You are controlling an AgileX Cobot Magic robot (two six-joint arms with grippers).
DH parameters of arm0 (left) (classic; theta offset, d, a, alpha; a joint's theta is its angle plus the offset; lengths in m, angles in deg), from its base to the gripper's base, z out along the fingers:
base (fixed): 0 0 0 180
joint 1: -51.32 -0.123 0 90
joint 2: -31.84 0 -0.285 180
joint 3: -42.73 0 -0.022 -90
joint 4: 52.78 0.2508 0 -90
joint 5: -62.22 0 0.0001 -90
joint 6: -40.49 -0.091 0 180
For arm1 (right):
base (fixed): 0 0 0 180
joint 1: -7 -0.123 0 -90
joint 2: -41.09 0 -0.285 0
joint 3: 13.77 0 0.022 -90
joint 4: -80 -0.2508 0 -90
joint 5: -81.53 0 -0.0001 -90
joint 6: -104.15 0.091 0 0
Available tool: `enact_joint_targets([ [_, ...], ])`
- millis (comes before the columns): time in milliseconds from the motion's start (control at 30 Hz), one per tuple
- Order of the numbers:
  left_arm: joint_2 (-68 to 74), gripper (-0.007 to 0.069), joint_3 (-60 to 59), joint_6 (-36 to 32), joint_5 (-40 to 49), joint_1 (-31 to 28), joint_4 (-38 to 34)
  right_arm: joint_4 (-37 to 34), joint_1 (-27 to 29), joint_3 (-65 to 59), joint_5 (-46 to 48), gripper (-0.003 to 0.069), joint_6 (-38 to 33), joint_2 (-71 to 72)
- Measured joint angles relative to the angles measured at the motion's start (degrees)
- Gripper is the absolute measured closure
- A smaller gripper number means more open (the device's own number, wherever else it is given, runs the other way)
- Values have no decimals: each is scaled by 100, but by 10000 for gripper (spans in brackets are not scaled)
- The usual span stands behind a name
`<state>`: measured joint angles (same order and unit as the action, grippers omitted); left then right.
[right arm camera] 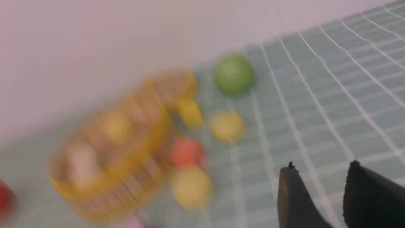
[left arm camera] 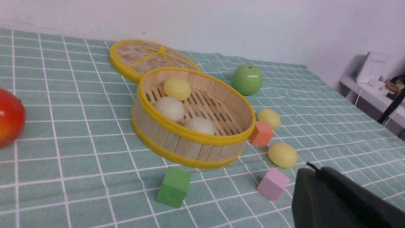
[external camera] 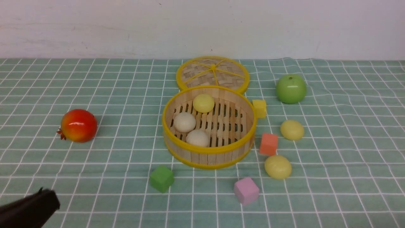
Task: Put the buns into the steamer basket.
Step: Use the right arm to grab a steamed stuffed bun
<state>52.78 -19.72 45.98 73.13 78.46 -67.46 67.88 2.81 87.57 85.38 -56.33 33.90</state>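
The steamer basket (external camera: 208, 151) stands at the table's middle. It holds one pale yellow bun (external camera: 203, 103) and two off-white buns (external camera: 184, 122) (external camera: 197, 138). Two more pale yellow buns (external camera: 292, 129) (external camera: 277, 167) lie on the cloth to its right. My left gripper (external camera: 47, 193) is high at the front left, far from the basket; its tips (left arm camera: 311, 169) are shut on nothing. The right gripper (right arm camera: 322, 165) shows only in its blurred wrist view. It is open and empty above bare cloth, with the nearer loose bun (right arm camera: 191, 186) well off to its side.
The flat woven lid (external camera: 212, 73) leans behind the basket. A green apple (external camera: 290, 89) sits at the back right and a red fruit (external camera: 78, 125) at the left. Yellow (external camera: 259, 108), orange (external camera: 268, 143), pink (external camera: 246, 190) and green (external camera: 161, 178) cubes ring the basket.
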Motion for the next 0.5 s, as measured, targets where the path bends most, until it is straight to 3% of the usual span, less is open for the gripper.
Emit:
enact_joint_targets([
  [100, -278, 638, -110, 0, -68, 0, -12, -291, 0, 0, -529, 419, 410, 0],
  [233, -311, 638, -108, 0, -107, 0, -23, -342, -118, 430, 125, 419, 633, -118],
  [400, -311, 638, -116, 0, -107, 0, -28, 199, -697, 2597, 2984, 419, -409, -2215],
  [500, -311, 638, -116, 0, -107, 0, -31, 418, -865, 3601, 4085, 419, -983, -3717],
])
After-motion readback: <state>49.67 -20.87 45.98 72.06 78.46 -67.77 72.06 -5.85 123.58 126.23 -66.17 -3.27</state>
